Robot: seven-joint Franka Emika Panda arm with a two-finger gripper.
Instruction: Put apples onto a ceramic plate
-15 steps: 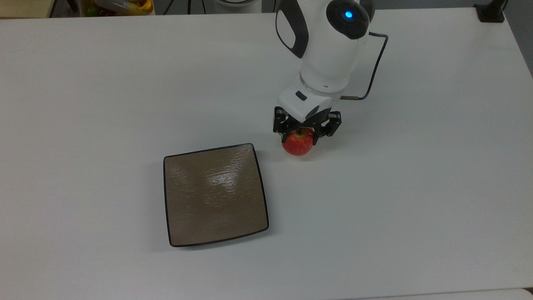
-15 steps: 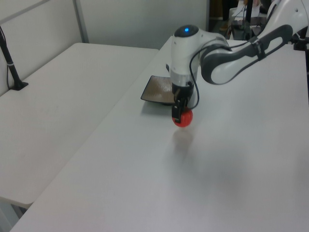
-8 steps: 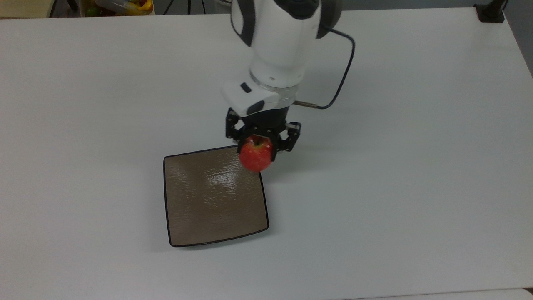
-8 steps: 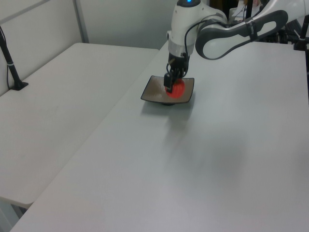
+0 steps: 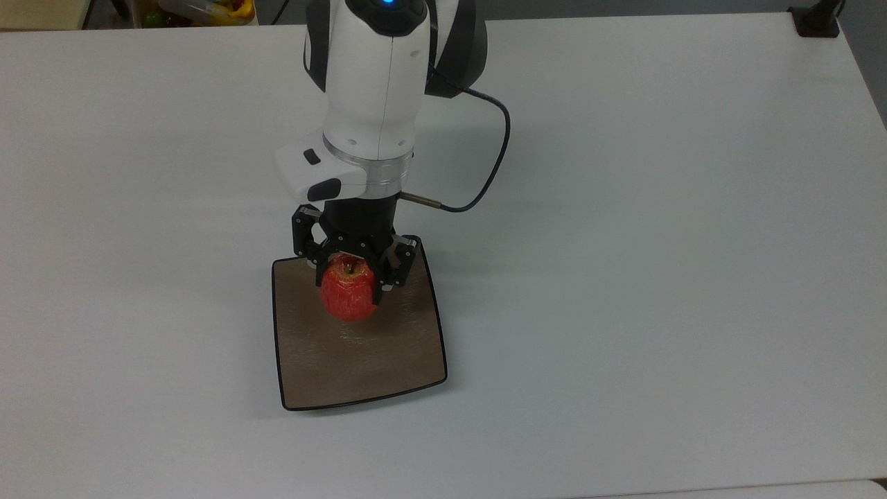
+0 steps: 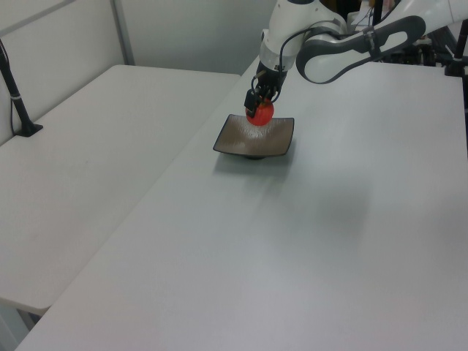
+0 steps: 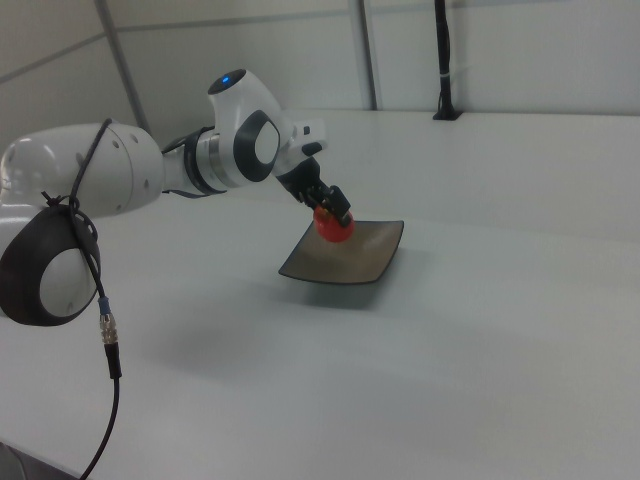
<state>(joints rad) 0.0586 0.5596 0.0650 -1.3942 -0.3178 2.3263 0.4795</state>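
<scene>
Hand (image 5: 350, 277) gripping apple (image 5: 346, 296) above plate (image 5: 388, 360)

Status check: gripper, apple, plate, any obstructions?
Gripper shut on apple. Apple held over the ceramic plate, not yet released; contact with plate unclear. Nothing else on the plate; white table around it bare.

Carried by the tool (image 5: 350, 276) from the bare worktop (image 5: 624, 277), over the plate (image 5: 402, 360) edge; apple (image 5: 348, 296) now held above the plate's middle.
</scene>
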